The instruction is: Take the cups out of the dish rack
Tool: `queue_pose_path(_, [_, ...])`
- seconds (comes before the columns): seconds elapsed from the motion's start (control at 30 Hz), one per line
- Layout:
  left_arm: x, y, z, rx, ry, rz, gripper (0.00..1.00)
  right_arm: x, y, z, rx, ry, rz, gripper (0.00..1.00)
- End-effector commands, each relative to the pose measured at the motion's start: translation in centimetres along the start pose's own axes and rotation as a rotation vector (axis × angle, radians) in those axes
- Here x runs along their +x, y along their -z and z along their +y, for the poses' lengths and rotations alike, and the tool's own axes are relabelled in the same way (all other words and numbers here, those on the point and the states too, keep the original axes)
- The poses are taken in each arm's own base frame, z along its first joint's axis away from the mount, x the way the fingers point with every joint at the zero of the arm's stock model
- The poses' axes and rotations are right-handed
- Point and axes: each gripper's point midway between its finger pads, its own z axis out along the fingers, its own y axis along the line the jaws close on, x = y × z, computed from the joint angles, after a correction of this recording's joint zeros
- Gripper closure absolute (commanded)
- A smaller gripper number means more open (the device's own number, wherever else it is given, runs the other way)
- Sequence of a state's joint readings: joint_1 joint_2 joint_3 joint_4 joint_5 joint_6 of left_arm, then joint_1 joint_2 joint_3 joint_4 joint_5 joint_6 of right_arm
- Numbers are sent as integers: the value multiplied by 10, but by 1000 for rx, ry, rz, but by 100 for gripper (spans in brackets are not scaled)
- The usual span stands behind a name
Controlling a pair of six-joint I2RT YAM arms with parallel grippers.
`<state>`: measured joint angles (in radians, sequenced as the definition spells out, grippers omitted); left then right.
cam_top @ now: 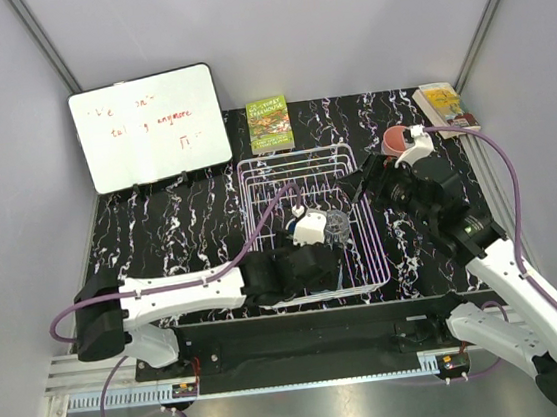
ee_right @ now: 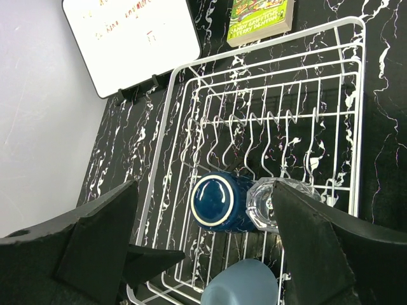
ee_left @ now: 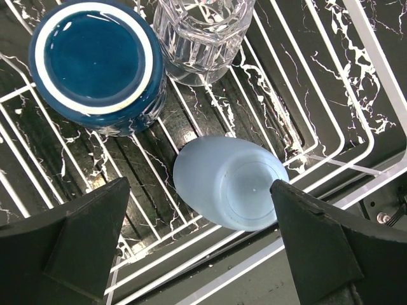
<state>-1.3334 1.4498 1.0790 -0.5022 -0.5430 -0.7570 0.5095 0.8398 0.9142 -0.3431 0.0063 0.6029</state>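
Note:
The white wire dish rack (cam_top: 254, 166) stands mid-table. In the left wrist view a dark blue cup (ee_left: 95, 63) and a clear faceted glass (ee_left: 203, 38) stand on its grid floor (ee_left: 356, 82). A light blue cup (ee_left: 232, 184) stands bottom-up by the near rim. My left gripper (ee_left: 200, 190) is open over it, one finger on each side, not touching. My right gripper (ee_right: 205, 187) is open and empty, high over the rack's right side (cam_top: 359, 184). It looks down on the dark blue cup (ee_right: 219, 202), the glass (ee_right: 267, 203) and the light blue cup (ee_right: 245, 286). A salmon-pink cup (cam_top: 395, 140) stands on the table right of the rack. No lavender cup shows.
A whiteboard (cam_top: 149, 128) leans at the back left. A green book (cam_top: 270, 124) lies behind the rack and another book (cam_top: 445, 104) in the back right corner. Upright plate dividers (ee_right: 267, 136) cross the rack's far half. Grey walls close three sides.

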Motion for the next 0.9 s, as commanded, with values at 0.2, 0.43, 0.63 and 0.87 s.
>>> queue_pose_path(0.2, [-35,20,-20,32,29,-120,1,-4,2,4,-19,6,-27,6])
queue_pose_path(0.43, [-21,6,-37,48,-26,-75,1,0,1,1,-12,-2,-18,6])
queue_pose_path(0.63, [0,-13,-39,33,-46,-25,1,0,1,0,-11,1,-19,6])
queue_pose_path(0.87, [20,-33,-37,22,-54,35,1,5,0,-4,-4,-2,-11,6])
